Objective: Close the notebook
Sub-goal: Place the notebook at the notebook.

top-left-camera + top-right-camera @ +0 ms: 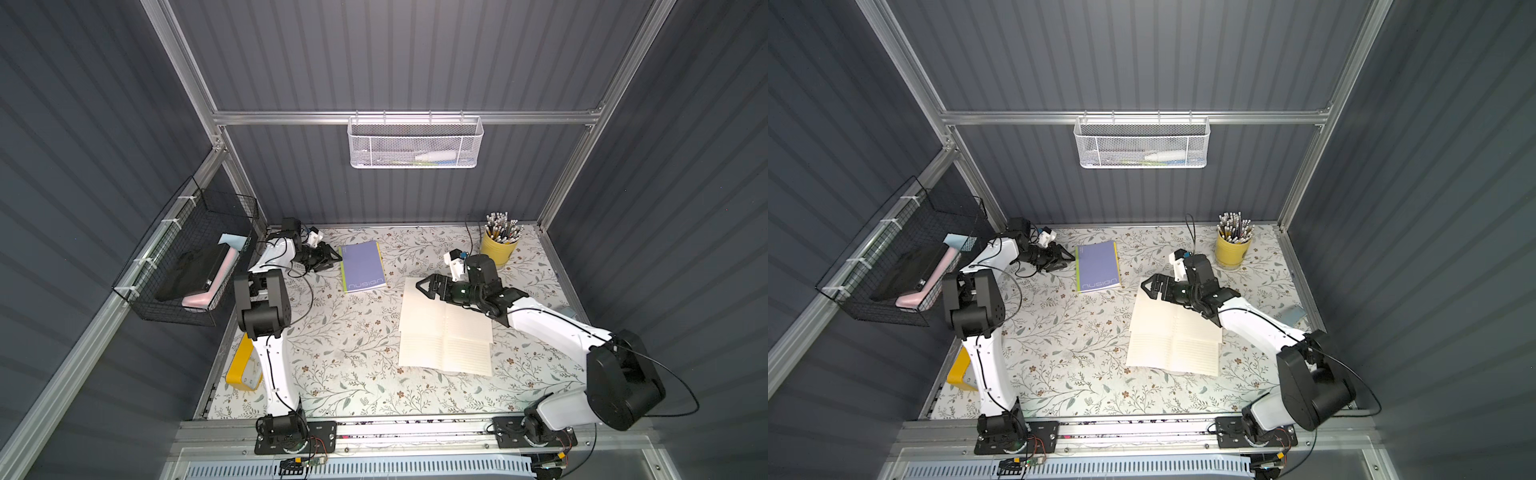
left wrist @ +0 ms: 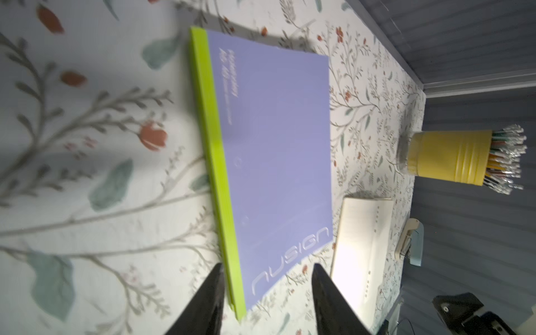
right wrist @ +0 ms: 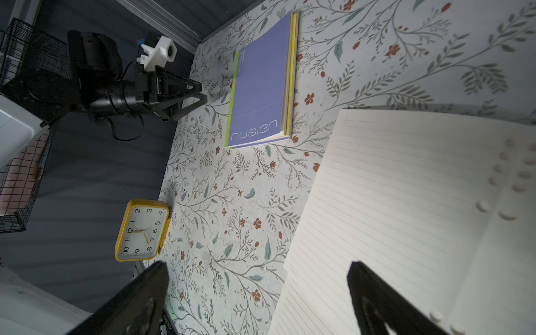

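I see the purple notebook [image 1: 362, 267] lying shut and flat toward the back of the floral table [image 1: 353, 365]. My left gripper [image 2: 267, 266] sits just beside its green spine edge, fingers parted and clamping nothing. My right gripper [image 3: 258, 265] hangs with its fingers spread wide over a corner of the cream-paged notebook [image 1: 444, 332], which lies open nearby.

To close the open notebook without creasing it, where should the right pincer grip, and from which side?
Probably the outer page edge facing the purple book, approached from that side. The notebook lies flat, spine in the middle, so only outer edges lift; the open right pincer is nearest this one.
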Available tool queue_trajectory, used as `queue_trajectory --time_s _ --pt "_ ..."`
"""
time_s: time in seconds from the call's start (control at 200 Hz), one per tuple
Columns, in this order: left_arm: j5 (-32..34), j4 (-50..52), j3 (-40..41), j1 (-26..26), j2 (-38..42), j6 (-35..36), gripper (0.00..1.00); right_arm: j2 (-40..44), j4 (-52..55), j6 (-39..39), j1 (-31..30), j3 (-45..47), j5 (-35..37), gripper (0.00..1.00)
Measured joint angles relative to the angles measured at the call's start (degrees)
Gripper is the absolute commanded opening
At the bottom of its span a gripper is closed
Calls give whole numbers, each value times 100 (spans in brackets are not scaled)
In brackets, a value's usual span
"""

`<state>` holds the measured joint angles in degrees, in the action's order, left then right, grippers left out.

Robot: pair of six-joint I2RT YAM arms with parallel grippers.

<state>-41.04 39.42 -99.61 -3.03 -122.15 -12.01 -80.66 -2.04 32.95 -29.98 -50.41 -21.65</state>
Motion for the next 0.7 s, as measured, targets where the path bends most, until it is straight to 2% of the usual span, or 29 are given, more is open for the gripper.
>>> queue_trajectory --time_s 0.07,0.2,0.29,0.415,0.52,0.7 --pt "122 -273 588 306 544 -136 47 352 39 2 0 216 389 99" --pt "378 -957 1707 1196 1502 -586 48 988 122 -2 37 645 1010 99" --pt "531 -1679 2640 1816 2129 -1067 48 1351 225 -4 98 890 1224 99" --pt "942 -2511 3956 2256 2929 -1797 49 1596 431 -39 221 1084 1379 99" --pt "1392 -3088 4741 2583 3460 -2385 50 1622 529 -42 520 1261 1316 99" --pt "2194 -4330 5877 3397 4240 -3488 50 1412 557 -46 1333 1775 662 99"
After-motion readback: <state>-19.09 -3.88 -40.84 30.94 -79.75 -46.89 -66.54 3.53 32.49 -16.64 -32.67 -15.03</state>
